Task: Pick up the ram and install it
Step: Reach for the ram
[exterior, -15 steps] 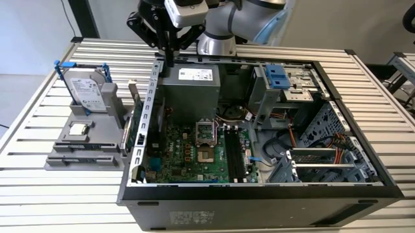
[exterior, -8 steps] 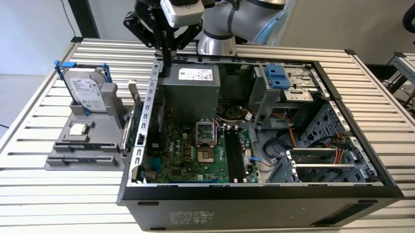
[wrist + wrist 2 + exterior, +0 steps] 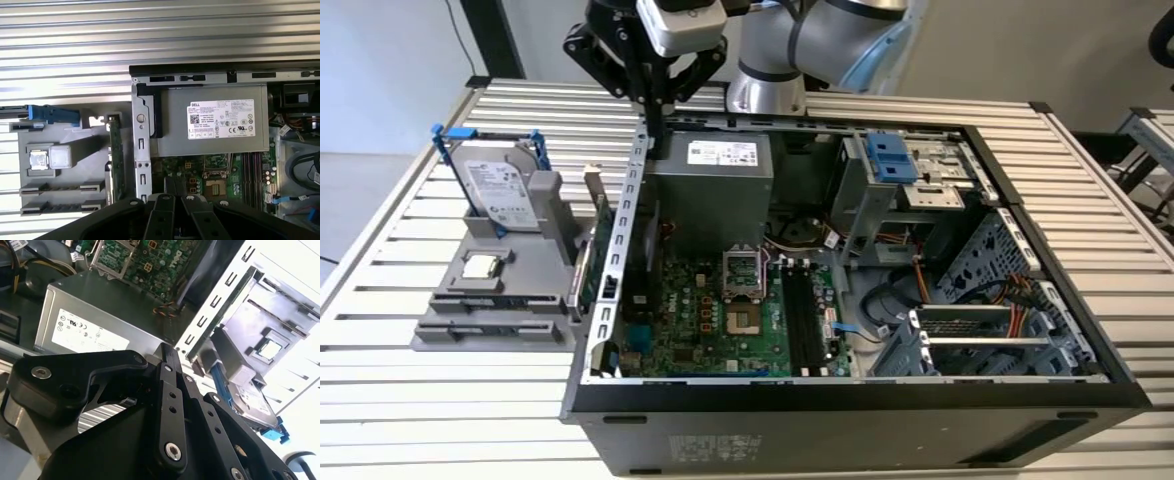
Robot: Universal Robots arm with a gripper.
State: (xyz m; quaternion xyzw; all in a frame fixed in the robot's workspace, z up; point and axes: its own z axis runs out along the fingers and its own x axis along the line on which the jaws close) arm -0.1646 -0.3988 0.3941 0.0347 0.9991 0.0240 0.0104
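- My jaws are pressed together with nothing between them. In the exterior view they hang above the rear corner of the computer case [image 3: 854, 425], near the power supply [image 3: 711, 175].
- The ram [image 3: 603, 245] stands on its edge in the grey holder [image 3: 494, 325] on the surface [image 3: 400, 400], in one of the two long low slots at its front. In the first wrist view the ram [image 3: 116, 160] is a thin dark line at the lower left.
- I think the narrow gap between the slots is the main danger: one jaw could hit the other slot, or push the ram so that it tilts in its slot.
- With the jaws closed like this, I would press on its top edge instead of taking it.
- A crooked hold could make it jam in the memory slots [image 3: 803, 310].
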